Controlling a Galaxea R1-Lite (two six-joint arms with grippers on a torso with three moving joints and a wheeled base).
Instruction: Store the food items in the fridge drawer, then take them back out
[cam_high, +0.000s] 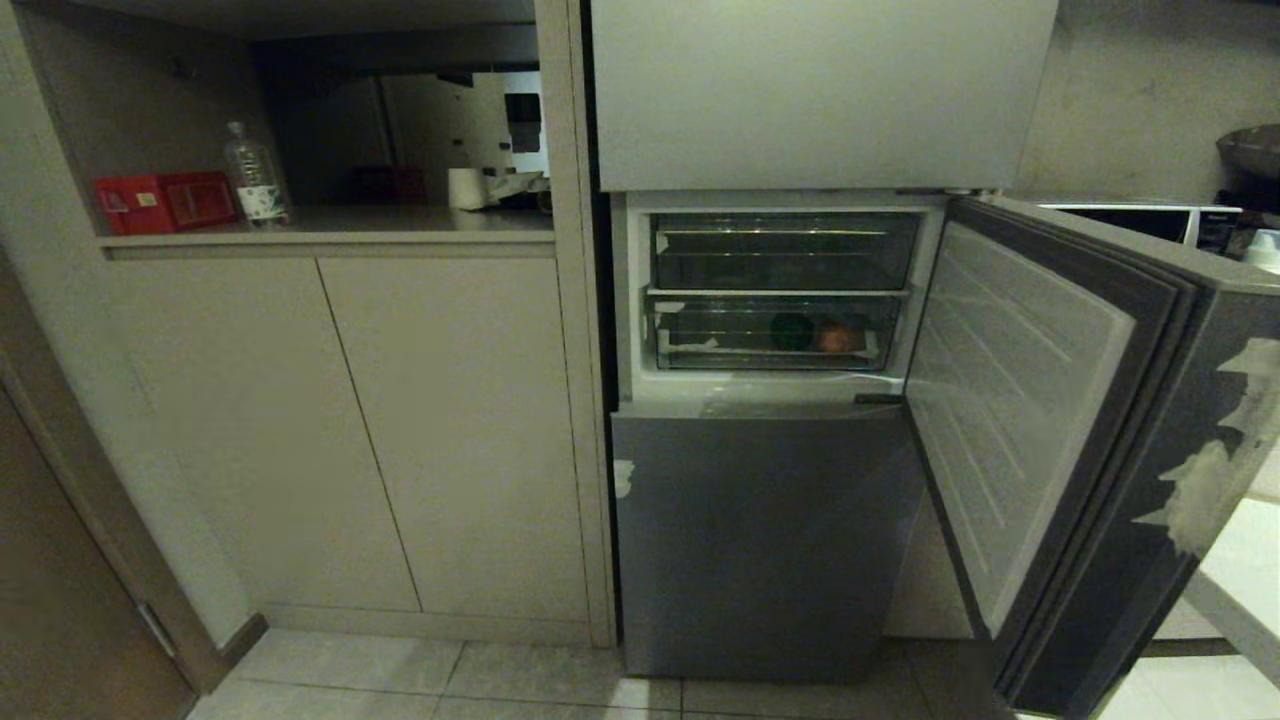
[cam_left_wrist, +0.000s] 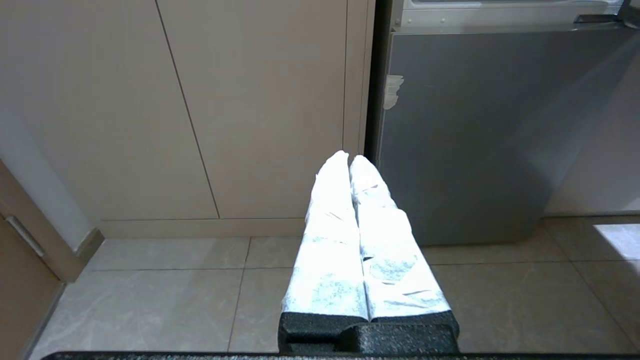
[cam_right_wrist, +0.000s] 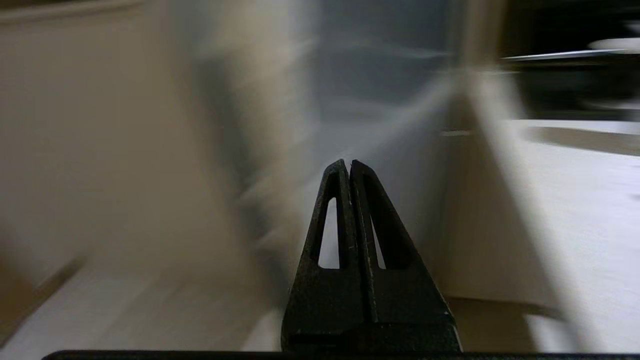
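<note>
both food items (cam_high: 815, 335) sit inside the pushed-in fridge drawer (cam_high: 775, 335), retrieval pending; left gripper (cam_left_wrist: 349, 159) and right gripper (cam_right_wrist: 348, 165) pressed closed, empty.

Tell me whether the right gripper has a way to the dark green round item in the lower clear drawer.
Probably not yet. The door stands open, but the dark green round item sits behind the pushed-in lower clear drawer's front wall; the shut right gripper must pull it out first.

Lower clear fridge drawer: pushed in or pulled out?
Pushed in. The lower clear plastic drawer sits flush under the upper one, with the dark green item and tan-brown item inside.
</note>
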